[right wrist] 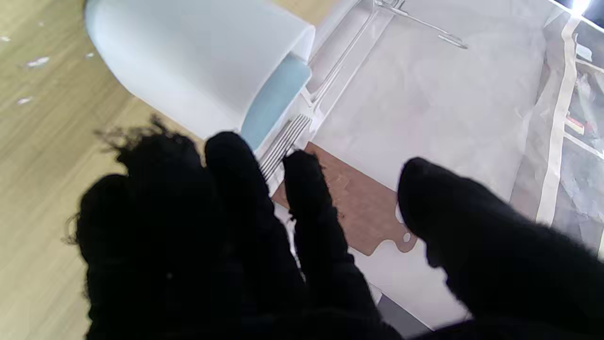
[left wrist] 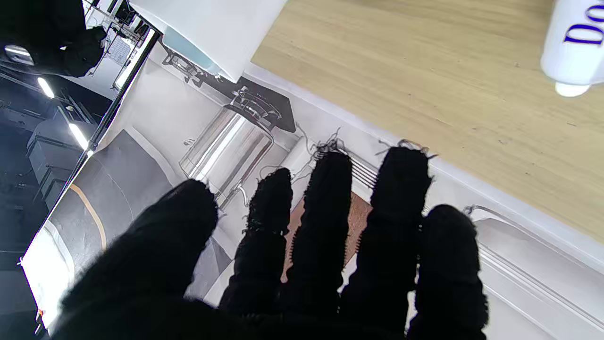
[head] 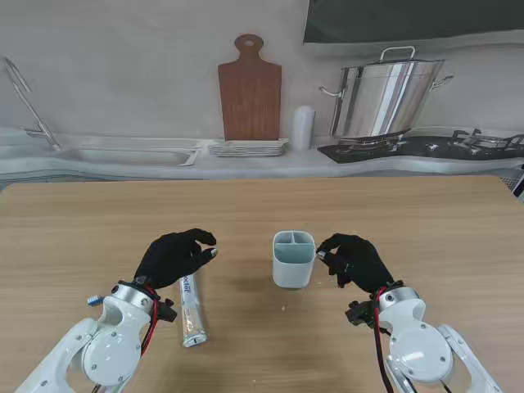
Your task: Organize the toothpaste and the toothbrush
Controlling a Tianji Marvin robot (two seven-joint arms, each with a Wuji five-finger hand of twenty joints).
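Left fingers: my left hand (head: 173, 256) hovered over the table with fingers loosely curled and spread, gripping nothing; in the wrist view the fingertips (left wrist: 325, 174) stood apart with only backdrop between them.
Right fingers: my right hand (head: 354, 259) was likewise empty, thumb apart from the other fingers (right wrist: 236, 160), which were half curled.
Toothpaste: the toothpaste tube (head: 191, 309) lay flat on the table, just beside my left wrist and nearer to me than the left fingertips, long axis running roughly away from me; not touched.
Holder: the divided cup (head: 293, 258) stood upright between my two hands, close to my right fingertips, compartments empty as far as I could see.
Toothbrush: not clearly made out; a small bluish end (head: 94, 300) showed at my left forearm, identity uncertain.
Step in hand (judgement): nothing gripped or stowed, so the task stood at its start, pre-grasp on the tube.
Next move (judgement): left hand must draw back toward me, lower, close across the tube, lift, tip it upright and drop it into one compartment; right hand could steady the cup.
Edges and room: wooden table (head: 82, 221) bare on both sides and beyond the cup; far edge well apart; main risk was knocking the light cup.
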